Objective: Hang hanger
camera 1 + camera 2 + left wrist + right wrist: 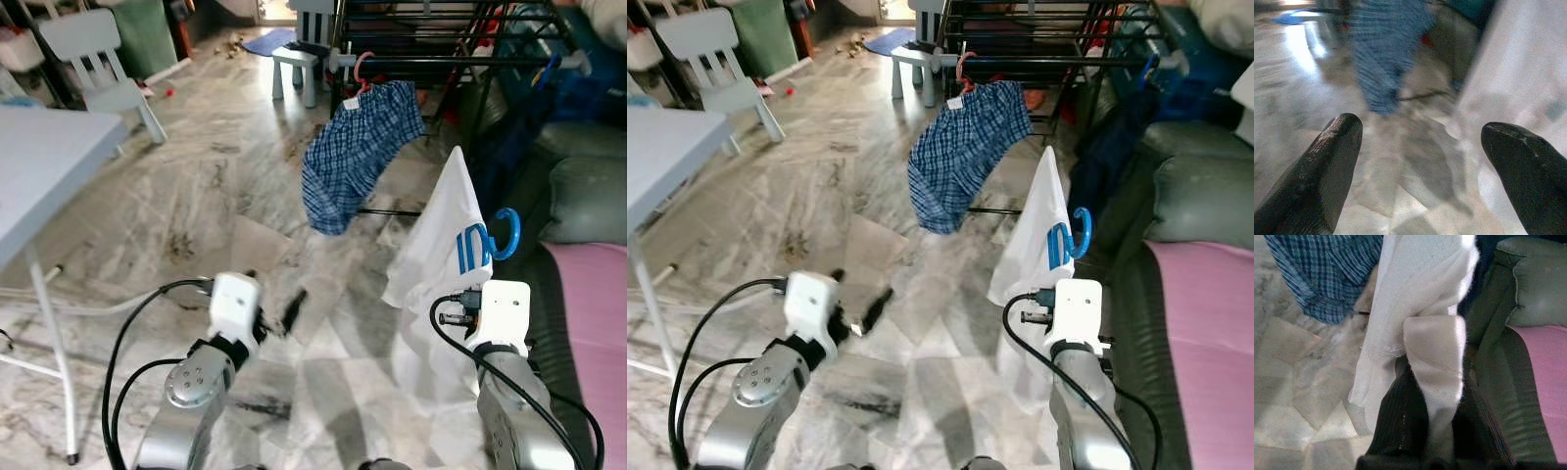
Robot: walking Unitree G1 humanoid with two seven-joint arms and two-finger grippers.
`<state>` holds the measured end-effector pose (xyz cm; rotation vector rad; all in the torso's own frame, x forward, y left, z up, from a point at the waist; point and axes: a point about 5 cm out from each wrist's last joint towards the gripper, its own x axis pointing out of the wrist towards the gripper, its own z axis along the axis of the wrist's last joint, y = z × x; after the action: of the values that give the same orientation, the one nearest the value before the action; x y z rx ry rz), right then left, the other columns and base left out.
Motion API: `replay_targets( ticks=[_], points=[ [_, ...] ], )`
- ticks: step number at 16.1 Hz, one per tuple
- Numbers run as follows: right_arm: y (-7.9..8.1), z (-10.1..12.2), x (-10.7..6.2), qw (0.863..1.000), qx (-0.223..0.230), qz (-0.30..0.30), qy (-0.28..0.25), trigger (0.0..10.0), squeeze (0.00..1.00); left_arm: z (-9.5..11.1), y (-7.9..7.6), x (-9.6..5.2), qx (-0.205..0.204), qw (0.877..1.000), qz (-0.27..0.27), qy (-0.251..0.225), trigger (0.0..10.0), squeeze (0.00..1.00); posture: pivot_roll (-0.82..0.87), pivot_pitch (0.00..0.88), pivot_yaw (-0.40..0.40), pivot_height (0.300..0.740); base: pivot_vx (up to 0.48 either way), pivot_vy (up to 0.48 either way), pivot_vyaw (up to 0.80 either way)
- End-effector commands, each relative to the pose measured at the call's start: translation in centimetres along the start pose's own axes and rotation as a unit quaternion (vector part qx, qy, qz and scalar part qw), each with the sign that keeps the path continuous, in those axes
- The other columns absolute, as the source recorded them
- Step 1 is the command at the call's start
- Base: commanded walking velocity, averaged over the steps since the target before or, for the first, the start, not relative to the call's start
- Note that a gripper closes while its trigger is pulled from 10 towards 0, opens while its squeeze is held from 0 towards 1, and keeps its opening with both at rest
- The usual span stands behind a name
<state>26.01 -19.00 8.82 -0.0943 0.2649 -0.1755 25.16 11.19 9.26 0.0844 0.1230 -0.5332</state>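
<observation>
R end effector [1430,396] is pinched on a fold of the white shirt [441,245], w/ cloth bunched between its two black fingers [1400,416]. The shirt rises up from that end effector, and the blue hanger [507,233] hook pokes out at the shirt's top, just above and ahead of the end effector, held up off the marble floor [196,196]. Can't tell if the fingers touch the hanger itself; only cloth shows in the grip.

L end effector [1420,147] is spread wide, nothing between its fingers, hovering well above the floor, well apart to the L of the shirt.

Ahead of both, beyond the shirt: drying rack [441,49] w/ blue plaid shorts [358,157] hanging on a pink hanger [362,67]. Sofa w/ pink cover [593,323] sits to the R of the R end effector. White desk [39,162] stands to the far L, small chairs [103,69] further back.
</observation>
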Motion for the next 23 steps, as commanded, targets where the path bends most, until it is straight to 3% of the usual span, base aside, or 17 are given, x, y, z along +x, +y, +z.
replay_targets(
  ticks=[1,3,4,5,7,8,9,12,14,20,21,23],
  points=[
    [0.9,1.5,0.7,0.999,-0.008,0.02,-0.032,10.0,0.0,0.6,0.0,0.3,0.039,0.998,-0.038,-0.01,10.0,0.0,-0.05,0.068,-0.003,0.74,0.0,0.0,0.0],
    [1.1,2.1,1.1,0.999,-0.006,0.019,-0.043,10.0,0.0,1.0,0.6,0.9,0.037,0.999,-0.019,-0.017,10.0,0.0,-0.05,0.06,0.021,0.74,0.0,0.0,0.0],
    [0.9,2.6,1.5,0.999,0.0,0.0,-0.054,10.0,0.0,1.4,1.0,1.7,-0.004,0.999,0.03,-0.03,10.0,0.0,-0.06,0.059,0.044,0.74,0.0,0.0,0.0],
    [0.5,2.5,1.4,0.999,0.004,-0.009,-0.054,10.0,0.0,1.5,0.9,1.8,-0.016,0.998,0.046,-0.036,10.0,0.0,-0.06,0.059,0.047,0.74,0.0,0.0,0.0],
    [-0.7,1.3,0.7,0.999,0.014,-0.024,-0.037,10.0,0.0,1.3,0.6,1.2,-0.042,0.993,0.102,-0.045,10.0,0.0,-0.04,0.072,0.046,0.74,0.0,0.0,0.0],
    [-0.9,1.0,0.7,0.999,0.015,-0.024,-0.032,10.0,0.0,1.2,0.6,1.0,-0.036,0.992,0.108,-0.047,10.0,0.0,-0.02,0.075,0.034,0.74,0.0,0.0,0.0],
    [-0.5,0.6,0.9,1.0,0.016,-0.013,-0.02,10.0,0.0,0.9,0.7,0.2,-0.01,0.991,0.125,-0.051,10.0,0.0,-0.01,0.082,0.008,0.74,0.0,0.0,0.0],
    [0.8,2.0,1.9,0.999,0.006,0.019,-0.038,10.0,0.0,0.8,1.2,-0.5,-0.011,0.988,0.146,-0.051,10.0,0.0,0.03,0.091,-0.023,0.74,0.0,0.0,0.0],
    [0.8,2.2,2.4,0.999,0.012,0.017,-0.042,10.0,0.0,0.2,1.7,-1.2,-0.025,0.984,0.173,-0.038,10.0,0.0,0.04,0.078,-0.016,0.74,0.0,0.0,0.0],
    [1.1,1.6,1.5,0.999,0.03,0.01,-0.037,10.0,0.0,0.4,1.6,0.0,-0.026,0.987,0.153,-0.038,10.0,0.0,-0.03,0.091,0.025,0.74,0.0,0.0,0.0],
    [0.1,1.3,0.9,0.999,0.028,-0.008,-0.038,10.0,0.0,0.7,0.9,0.9,-0.031,0.99,0.134,-0.043,10.0,0.0,-0.07,0.099,0.036,0.74,0.0,0.0,0.0],
    [-0.6,1.3,0.5,0.999,0.028,-0.021,-0.037,10.0,0.0,0.9,0.7,1.4,-0.04,0.99,0.127,-0.047,10.0,0.0,-0.08,0.102,0.04,0.74,0.0,0.0,0.0]
  ],
)
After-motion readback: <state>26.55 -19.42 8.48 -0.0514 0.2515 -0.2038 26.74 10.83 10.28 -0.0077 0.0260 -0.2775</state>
